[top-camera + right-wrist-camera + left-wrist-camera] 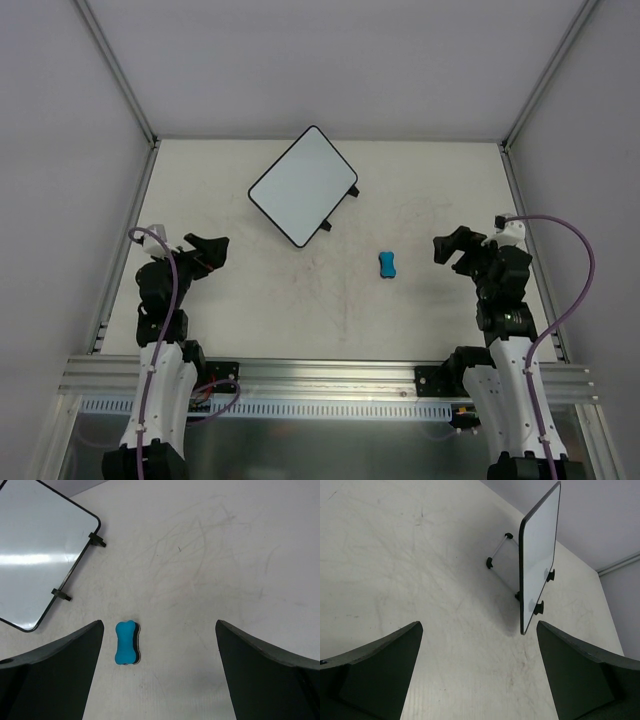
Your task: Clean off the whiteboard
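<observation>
Whiteboard [303,186] looks clean as far as I can tell, blue eraser [388,265] lying loose on the tabletop [420,190], both pincers spread wide holding nothing, so it's either wiped already or never marked.

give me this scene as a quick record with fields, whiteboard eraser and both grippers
whiteboard: on the table's far middle, turned at an angle, surface looks blank
eraser: blue, bone-shaped, on the table to the right of the board, apart from it
left gripper: jaws open, holding nothing, facing the whiteboard
right gripper: jaws open, holding nothing, eraser ahead of it
task state: eraser not yet picked up
</observation>
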Robot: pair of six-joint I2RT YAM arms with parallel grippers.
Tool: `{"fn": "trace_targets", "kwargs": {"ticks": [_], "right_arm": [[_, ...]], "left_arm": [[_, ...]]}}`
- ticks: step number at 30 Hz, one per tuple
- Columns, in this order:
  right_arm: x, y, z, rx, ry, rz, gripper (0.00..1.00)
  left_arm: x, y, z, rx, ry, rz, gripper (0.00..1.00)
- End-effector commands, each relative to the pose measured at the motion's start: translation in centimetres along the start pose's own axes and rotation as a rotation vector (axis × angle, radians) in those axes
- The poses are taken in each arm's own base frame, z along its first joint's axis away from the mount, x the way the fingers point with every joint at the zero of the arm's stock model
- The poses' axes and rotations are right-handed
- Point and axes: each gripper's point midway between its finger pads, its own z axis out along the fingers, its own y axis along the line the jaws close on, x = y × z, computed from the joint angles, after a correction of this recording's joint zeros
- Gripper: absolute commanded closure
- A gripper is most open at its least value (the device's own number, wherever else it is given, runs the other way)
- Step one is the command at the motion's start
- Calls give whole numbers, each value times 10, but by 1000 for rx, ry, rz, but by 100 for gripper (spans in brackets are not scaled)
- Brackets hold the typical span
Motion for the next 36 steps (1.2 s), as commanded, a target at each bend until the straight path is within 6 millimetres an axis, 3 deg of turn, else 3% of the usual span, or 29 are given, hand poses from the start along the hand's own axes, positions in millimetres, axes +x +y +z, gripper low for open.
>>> {"fn": "trace_targets", "kwargs": {"ticks": [1, 15, 36], "right_arm": [[9, 5, -4, -44, 12, -9, 1], [23, 0, -5, -43, 21, -6, 1], [22, 0, -3, -34, 36, 11, 1]], "left_arm": [[8, 11, -11, -38, 10, 43, 1], [7, 5, -17, -3, -15, 72, 1], [6, 2, -17, 5, -10, 80, 1]]}}
